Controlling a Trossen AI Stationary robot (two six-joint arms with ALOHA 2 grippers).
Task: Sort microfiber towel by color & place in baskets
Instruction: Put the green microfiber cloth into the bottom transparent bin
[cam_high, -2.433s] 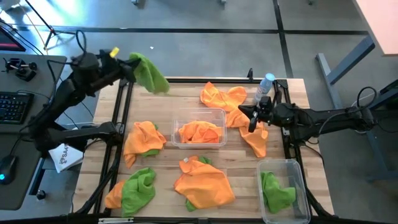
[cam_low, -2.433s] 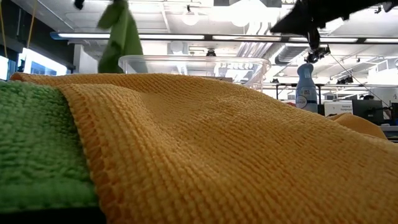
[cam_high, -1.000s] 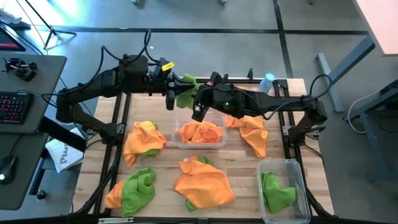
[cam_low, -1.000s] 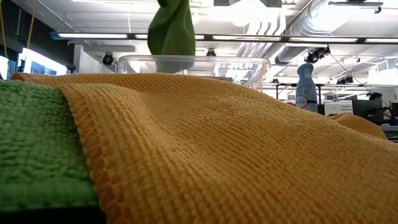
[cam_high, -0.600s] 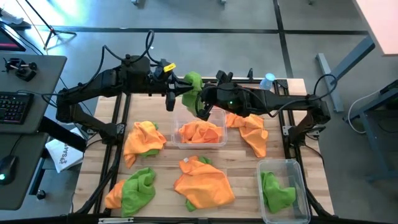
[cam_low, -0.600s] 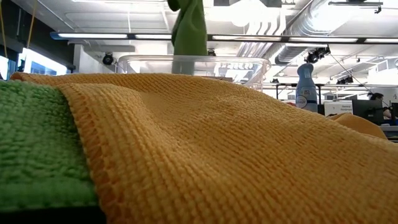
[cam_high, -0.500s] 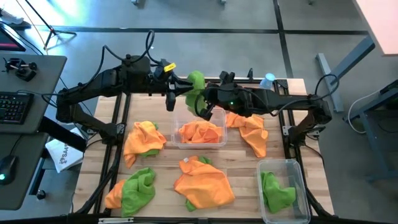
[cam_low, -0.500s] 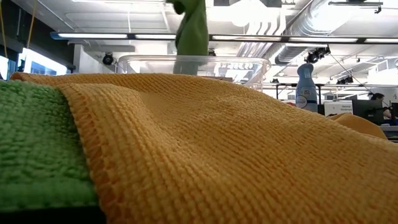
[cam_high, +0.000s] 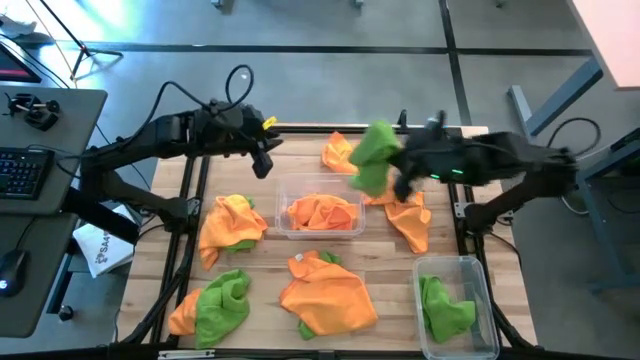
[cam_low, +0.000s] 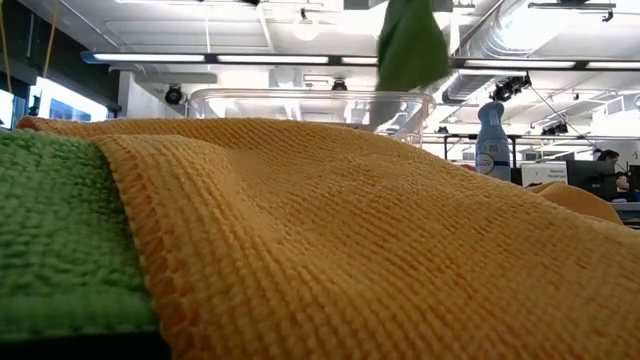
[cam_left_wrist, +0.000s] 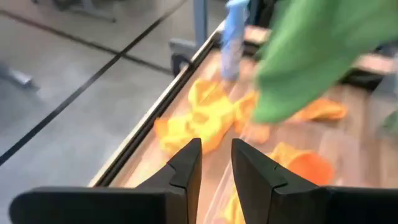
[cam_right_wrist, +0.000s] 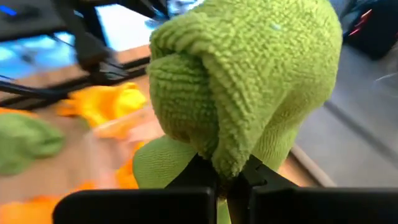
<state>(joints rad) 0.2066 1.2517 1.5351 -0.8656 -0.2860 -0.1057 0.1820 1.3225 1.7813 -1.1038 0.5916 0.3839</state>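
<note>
Above the far right corner of the centre basket (cam_high: 321, 213), the right gripper (cam_high: 392, 166) pinched a hanging green towel (cam_high: 372, 158); the left gripper (cam_high: 262, 158), jaws parted and empty, hung beyond its left corner. Best carried high, clear of the orange pile, toward the basket holding green (cam_high: 458, 305).

In the low view, an orange towel (cam_low: 350, 240) lying close to the camera hides almost all of the table, and only the rim of the clear basket (cam_low: 310, 98) shows above it. The hanging green towel (cam_low: 410, 45) is cut off by the top edge there, so what holds it is not visible. In the left wrist view the blue-capped bottle (cam_left_wrist: 233, 37) is blurred and cut off.
</note>
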